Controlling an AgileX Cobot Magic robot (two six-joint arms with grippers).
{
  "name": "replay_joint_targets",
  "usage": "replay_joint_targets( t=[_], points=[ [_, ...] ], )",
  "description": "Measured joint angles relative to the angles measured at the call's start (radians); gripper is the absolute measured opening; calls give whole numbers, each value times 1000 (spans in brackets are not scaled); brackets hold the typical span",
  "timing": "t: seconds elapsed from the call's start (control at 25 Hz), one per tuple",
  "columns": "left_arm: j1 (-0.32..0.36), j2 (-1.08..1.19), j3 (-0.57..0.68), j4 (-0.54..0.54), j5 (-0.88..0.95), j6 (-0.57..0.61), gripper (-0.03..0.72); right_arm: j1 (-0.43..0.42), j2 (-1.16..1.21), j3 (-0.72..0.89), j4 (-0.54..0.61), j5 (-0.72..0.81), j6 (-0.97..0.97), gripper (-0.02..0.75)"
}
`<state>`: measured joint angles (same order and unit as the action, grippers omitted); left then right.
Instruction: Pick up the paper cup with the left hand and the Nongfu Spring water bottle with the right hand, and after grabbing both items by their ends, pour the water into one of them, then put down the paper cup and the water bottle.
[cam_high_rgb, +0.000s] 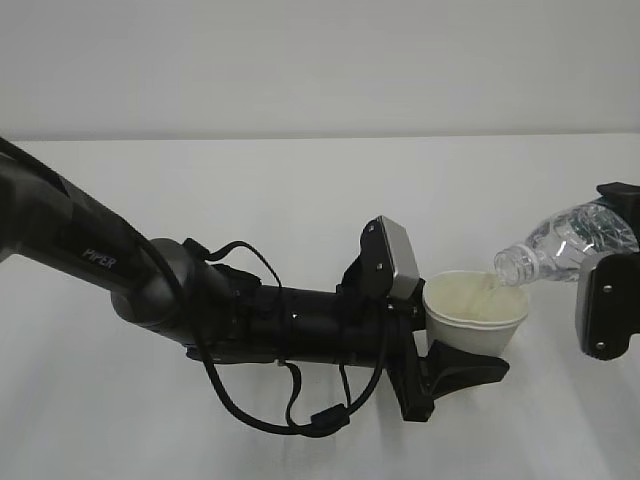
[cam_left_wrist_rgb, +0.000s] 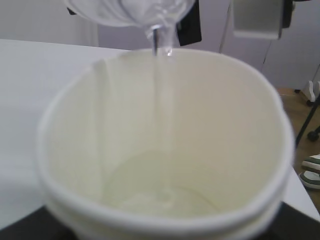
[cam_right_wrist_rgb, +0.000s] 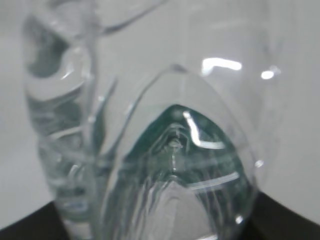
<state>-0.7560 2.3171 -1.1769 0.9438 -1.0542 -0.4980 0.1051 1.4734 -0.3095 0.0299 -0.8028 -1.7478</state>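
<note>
Pouring under way over a white worktop (cam_high_rgb: 300, 200). Left end effector (cam_high_rgb: 455, 345), on the black arm lettered "PIPER", closed around the paper cup (cam_high_rgb: 475, 312) from its lower part, cup upright and raised off the worktop, sitting at about 4 o'clock in the exterior view. Black jaw visible below and at 5 o'clock of the cup; grey-topped wrist block just at 10 o'clock of it. Right end effector (cam_high_rgb: 612, 262) at the 3 o'clock edge of the exterior view, clamped on the base end of the Nongfu Spring water bottle (cam_high_rgb: 565, 242); bottle tilted with neck down toward 8 o'clock, open mouth just above the cup's rim at its 2 o'clock side, no contact discernible. Thin stream of water (cam_left_wrist_rgb: 164, 115) seen in the left wrist view falling from the bottle mouth (cam_left_wrist_rgb: 161, 31) at 12 o'clock into the cup's cream interior (cam_left_wrist_rgb: 225, 130), shallow pool at the bottom. Right wrist view filled by the clear bottle base (cam_right_wrist_rgb: 175, 150), blurred; dark jaw edges at 7 and 5 o'clock.
</note>
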Motion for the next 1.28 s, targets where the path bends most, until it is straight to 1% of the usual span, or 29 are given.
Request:
replay_joint_targets(
  t=[1.28],
  points=[
    [0, 0, 0, 0, 0, -1, 450, 0, 0, 0, -4, 3, -15, 408]
  ],
)
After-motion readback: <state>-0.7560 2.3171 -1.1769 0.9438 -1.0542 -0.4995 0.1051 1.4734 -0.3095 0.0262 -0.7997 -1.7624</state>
